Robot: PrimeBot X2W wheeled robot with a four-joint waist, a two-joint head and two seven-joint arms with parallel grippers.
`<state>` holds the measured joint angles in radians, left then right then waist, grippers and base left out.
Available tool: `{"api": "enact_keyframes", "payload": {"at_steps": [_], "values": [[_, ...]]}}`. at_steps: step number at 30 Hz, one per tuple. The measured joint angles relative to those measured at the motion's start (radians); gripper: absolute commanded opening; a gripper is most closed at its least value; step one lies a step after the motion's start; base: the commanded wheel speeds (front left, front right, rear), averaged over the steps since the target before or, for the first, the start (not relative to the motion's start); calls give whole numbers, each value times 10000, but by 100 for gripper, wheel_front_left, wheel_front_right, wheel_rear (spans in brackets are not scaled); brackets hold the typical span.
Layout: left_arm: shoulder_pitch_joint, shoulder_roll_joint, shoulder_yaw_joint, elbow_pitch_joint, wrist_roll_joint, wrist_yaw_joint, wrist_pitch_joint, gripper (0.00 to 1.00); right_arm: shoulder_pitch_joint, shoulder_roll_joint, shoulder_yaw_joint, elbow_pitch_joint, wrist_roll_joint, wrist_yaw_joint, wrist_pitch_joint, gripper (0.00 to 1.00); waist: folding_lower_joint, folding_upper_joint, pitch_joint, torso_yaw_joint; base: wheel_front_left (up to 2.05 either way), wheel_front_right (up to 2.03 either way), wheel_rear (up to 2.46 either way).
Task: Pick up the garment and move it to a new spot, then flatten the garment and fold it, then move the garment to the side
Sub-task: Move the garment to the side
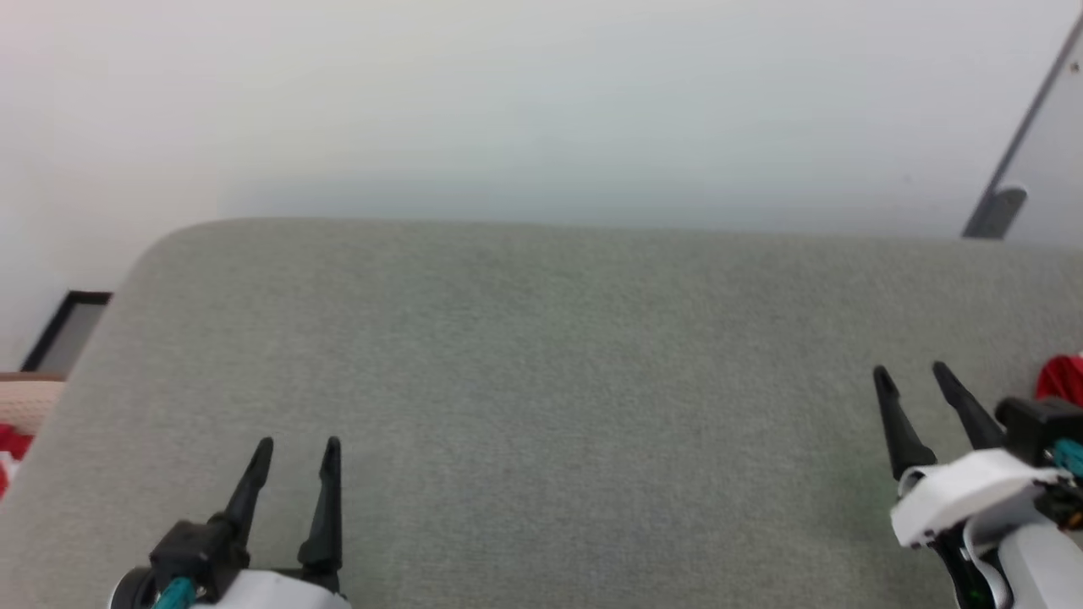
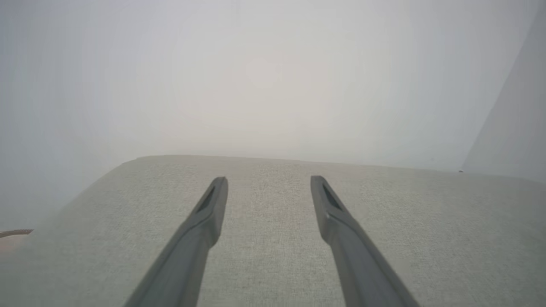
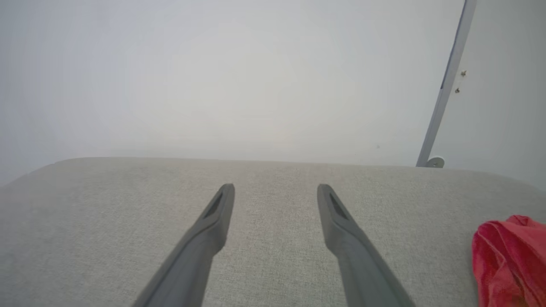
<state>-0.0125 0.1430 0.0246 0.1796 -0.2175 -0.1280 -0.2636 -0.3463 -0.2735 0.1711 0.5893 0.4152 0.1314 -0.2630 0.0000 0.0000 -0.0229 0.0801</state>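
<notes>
The garment (image 1: 1064, 376) is a bunched heap of bright red fabric at the far right edge of the grey cushion, partly behind my right arm; in the right wrist view the garment (image 3: 509, 260) lies at the lower right, off to the side of the fingers. My right gripper (image 1: 914, 372) stands open over the cushion just left of the heap, nothing between its fingers (image 3: 213, 221). At the lower left my left gripper (image 1: 298, 447) is open and empty too, its fingers (image 2: 204, 221) above bare cushion.
The wide grey fabric cushion (image 1: 541, 381) has a rounded far-left corner and meets a pale wall (image 1: 541, 101) behind. A grey metal bar (image 1: 1011, 161) leans at the upper right. Something red and beige (image 1: 17, 423) lies beyond the cushion's left edge.
</notes>
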Motion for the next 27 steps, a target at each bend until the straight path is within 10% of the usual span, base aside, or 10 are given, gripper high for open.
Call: {"api": "enact_keyframes", "payload": {"at_steps": [27], "values": [[2413, 244, 201, -1908, -282, -8, 0, 100, 4888, 982, -2917, -5960, -1170, 0, 1039, 100, 0, 0, -804, 663, 0, 0, 0]]}}
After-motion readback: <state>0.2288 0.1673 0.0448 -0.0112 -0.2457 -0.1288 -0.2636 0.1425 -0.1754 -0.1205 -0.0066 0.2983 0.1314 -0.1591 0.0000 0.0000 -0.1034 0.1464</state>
